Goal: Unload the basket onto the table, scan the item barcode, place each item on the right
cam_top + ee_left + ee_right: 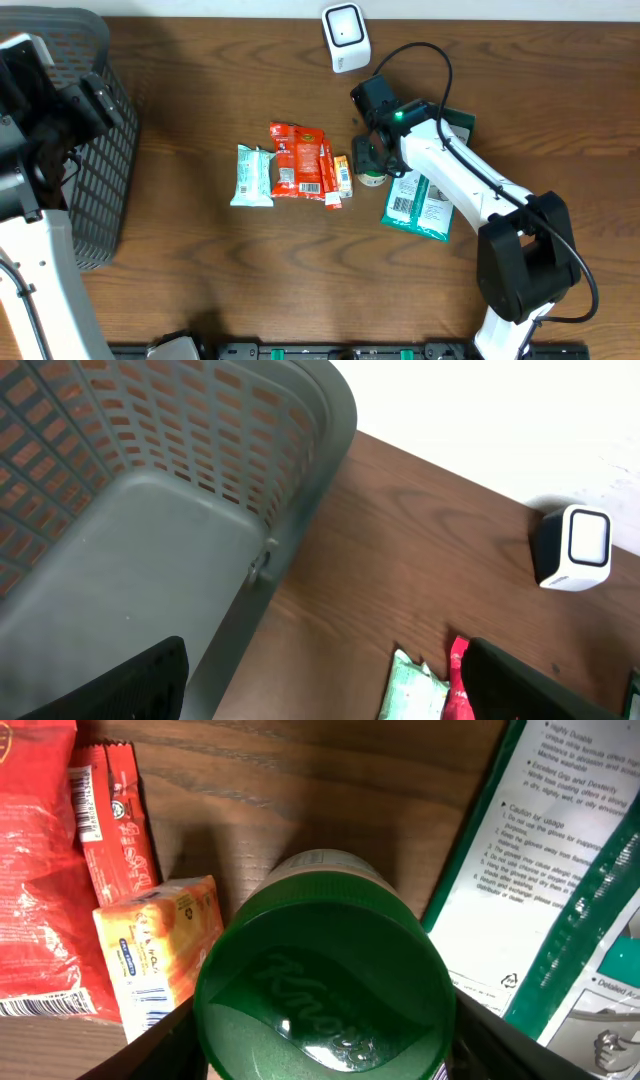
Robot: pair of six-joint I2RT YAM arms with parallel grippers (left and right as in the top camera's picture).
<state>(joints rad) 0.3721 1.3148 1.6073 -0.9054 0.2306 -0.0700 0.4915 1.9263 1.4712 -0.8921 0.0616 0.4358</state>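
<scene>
Straddling a small jar with a round green plastic lid [372, 178], the right gripper [371, 163] points down at the middle of the brown wooden tabletop [200, 280]. In the right wrist view the embossed lid fills the space between the two dark fingers [165, 1045], one at its 8 o'clock side and one at its 4 o'clock side. They stand partly apart and close against the lid, but I cannot tell whether they press it or only flank it. The jar stands upright on the tabletop.

Just at the jar's 9 o'clock lies a small orange and yellow carton [343, 175]. A slim red bar wrapper [328, 175], a larger red foil snack packet [298, 160] and a pale green wrapped bar [253, 176] follow in a row toward 9 o'clock. A flat green and white printed pouch [420, 205] lies at the jar's 4 o'clock, partly under the arm.

The white box-shaped barcode scanner [345, 37] sits at the jar's 12 o'clock, near the tabletop's far edge and well apart from the jar.

At the 9 o'clock edge, the left gripper [330, 680] hangs above a grey perforated plastic basket [100, 170], its fingers spread wide with nothing between them
</scene>
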